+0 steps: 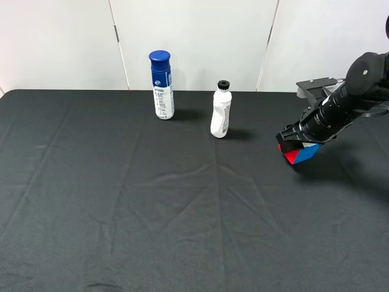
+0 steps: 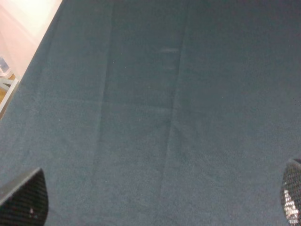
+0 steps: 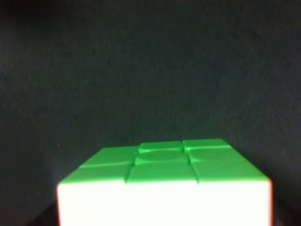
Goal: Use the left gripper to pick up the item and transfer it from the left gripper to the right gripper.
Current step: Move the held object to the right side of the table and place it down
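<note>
Between the jaws of the right gripper (image 1: 298,152) the puzzle cube (image 1: 299,154) is sitting, pinched, just above the black cloth (image 1: 182,213). Far to its side, the spray can (image 1: 161,85) and the white bottle (image 1: 220,111) are standing upright. The left gripper (image 2: 160,200) is hanging spread apart, holding nothing.

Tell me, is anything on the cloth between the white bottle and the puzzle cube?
No. Between the white bottle and the cube there is only bare black cloth, seen from the high camera.

One cube (image 1: 299,153), two bottles (image 1: 161,85)
</note>
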